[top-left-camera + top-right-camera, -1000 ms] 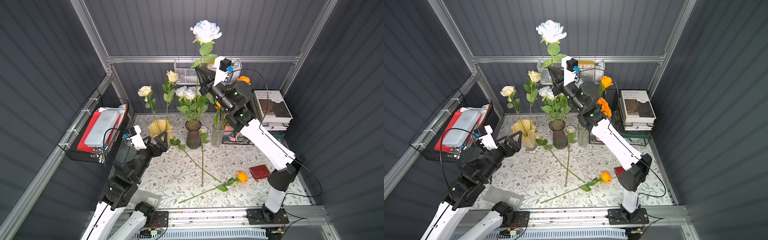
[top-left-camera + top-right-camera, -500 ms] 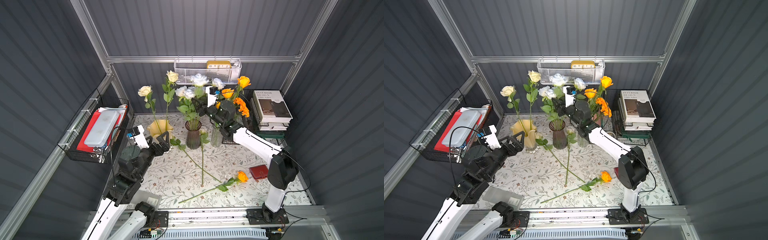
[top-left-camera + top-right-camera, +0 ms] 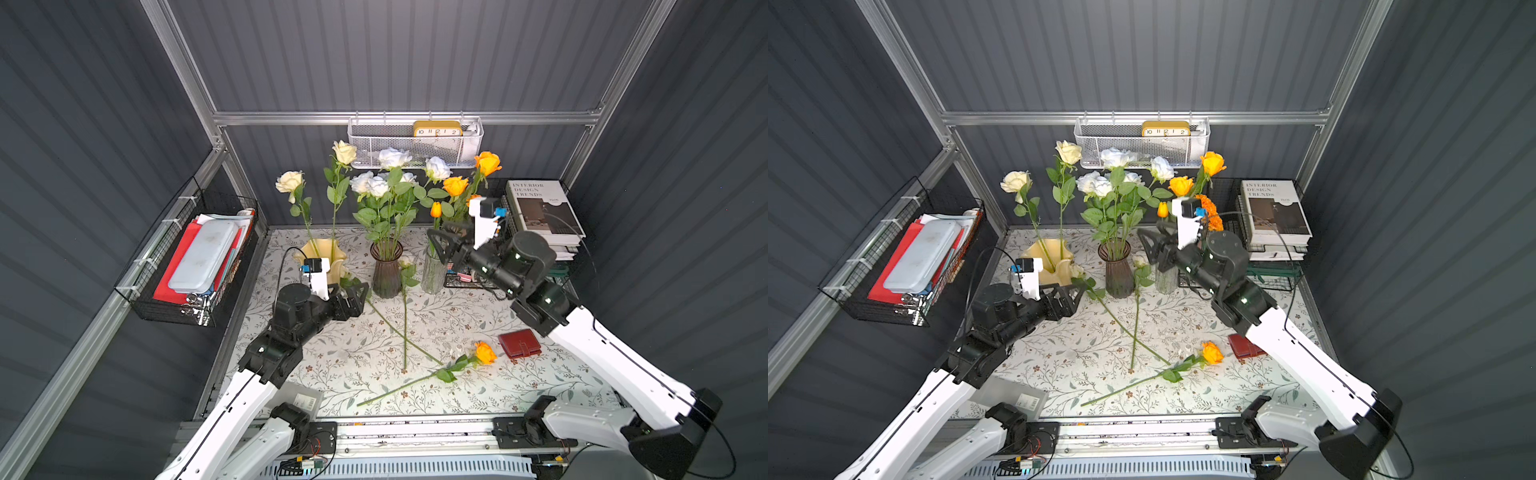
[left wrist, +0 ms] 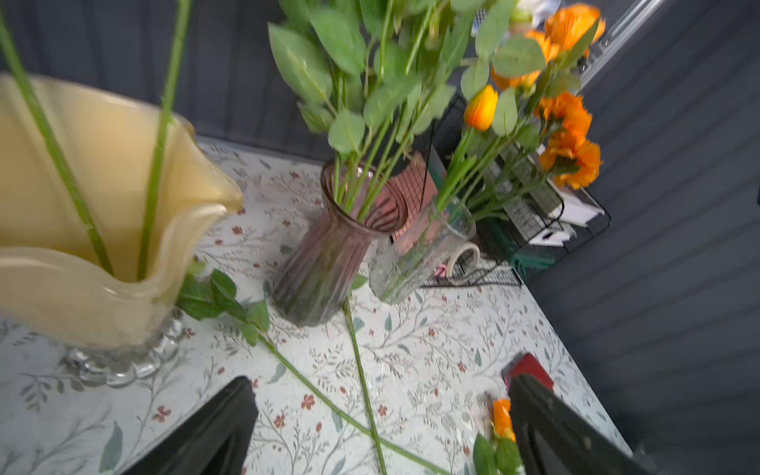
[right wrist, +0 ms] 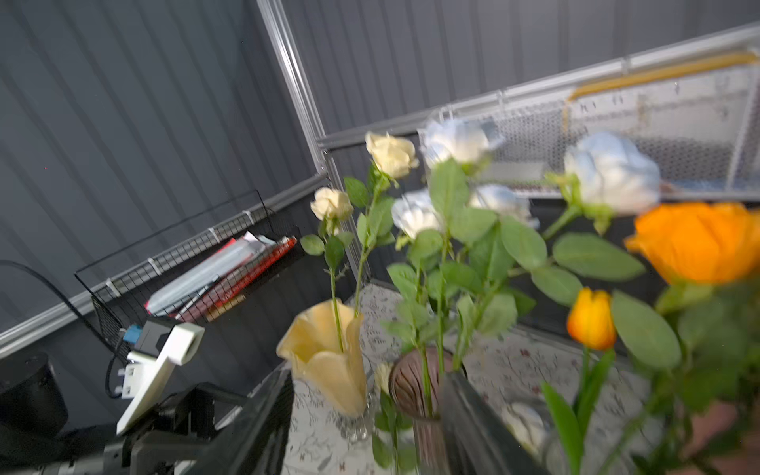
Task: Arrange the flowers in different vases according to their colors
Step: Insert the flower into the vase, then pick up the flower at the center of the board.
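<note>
Lying at the tablecloth's four o'clock, the orange rose looks light; pinch its wiry stem mid-length. Left gripper, nine o'clock, gapes wide, empty; right gripper, twelve o'clock, parted, empty.

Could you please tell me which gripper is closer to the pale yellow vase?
Left. The left gripper hangs open close beside the pale yellow vase, toward the table's front. The right gripper is over by the clear vase, beyond the purple vase.
</note>
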`<state>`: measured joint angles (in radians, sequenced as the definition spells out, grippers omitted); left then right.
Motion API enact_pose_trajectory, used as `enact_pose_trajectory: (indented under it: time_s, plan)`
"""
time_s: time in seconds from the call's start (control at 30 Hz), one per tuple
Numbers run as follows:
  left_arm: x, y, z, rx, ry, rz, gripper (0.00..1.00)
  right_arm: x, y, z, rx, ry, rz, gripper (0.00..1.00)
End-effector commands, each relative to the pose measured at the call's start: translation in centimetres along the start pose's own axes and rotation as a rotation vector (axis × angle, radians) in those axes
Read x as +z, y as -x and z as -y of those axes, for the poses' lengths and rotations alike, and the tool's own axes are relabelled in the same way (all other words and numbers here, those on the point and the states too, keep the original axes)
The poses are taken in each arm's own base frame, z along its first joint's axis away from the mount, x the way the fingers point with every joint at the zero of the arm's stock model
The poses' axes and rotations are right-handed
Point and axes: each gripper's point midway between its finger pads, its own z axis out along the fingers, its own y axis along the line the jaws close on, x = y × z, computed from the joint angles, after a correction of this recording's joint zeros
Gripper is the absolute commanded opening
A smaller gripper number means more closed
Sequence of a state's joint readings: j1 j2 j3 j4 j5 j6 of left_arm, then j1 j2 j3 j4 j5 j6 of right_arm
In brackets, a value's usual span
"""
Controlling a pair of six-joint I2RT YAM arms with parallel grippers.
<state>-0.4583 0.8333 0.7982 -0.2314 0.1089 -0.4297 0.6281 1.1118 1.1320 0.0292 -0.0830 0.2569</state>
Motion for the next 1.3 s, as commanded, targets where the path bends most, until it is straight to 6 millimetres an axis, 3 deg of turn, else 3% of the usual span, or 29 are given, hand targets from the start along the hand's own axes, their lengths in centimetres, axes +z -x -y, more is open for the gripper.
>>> enact_pose_trajectory:
  time_s: [0.0, 0.1, 0.27, 0.47, 0.63, 0.77, 0.9, 1.0, 1.27]
  plan:
    - [2.2, -3.0, 2.0, 0.02, -0.125, -0.183, 0.99, -3.1, -7.7, 6.0, 0.13, -0.283, -0.216, 0.61]
    - [5.1, -8.3, 4.0, 0.102, -0.086, -0.416, 0.99, -6.3, -10.6, 10.1, 0.278, -0.454, -0.3, 0.61]
    - [7.9, -16.8, 6.3, 0.286, -0.02, -0.694, 0.97, -10.1, -13.7, 15.1, 0.498, -0.611, -0.353, 0.6]
    - [9.8, -22.4, 9.8, 0.457, -0.094, -0.812, 0.94, -12.3, -16.3, 18.8, 0.667, -0.693, -0.375, 0.6]
    - [10.8, -24.6, 9.1, 0.496, -0.061, -0.868, 0.85, -12.9, -18.9, 20.6, 0.762, -0.691, -0.413, 0.58]
    - [9.9, -26.1, 9.0, 0.546, -0.088, -0.904, 0.84, -13.0, -19.9, 21.0, 0.771, -0.682, -0.403, 0.58]
    - [9.5, -27.2, 8.6, 0.577, -0.064, -0.975, 0.81, -12.9, -19.9, 21.0, 0.764, -0.677, -0.411, 0.57]
    - [8.6, -28.9, 10.1, 0.636, -0.114, -1.001, 0.8, -12.9, -19.9, 21.1, 0.758, -0.675, -0.413, 0.57]
    - [8.0, -31.9, 9.2, 0.673, -0.103, -1.088, 0.74, -13.0, -20.3, 20.9, 0.763, -0.662, -0.424, 0.57]
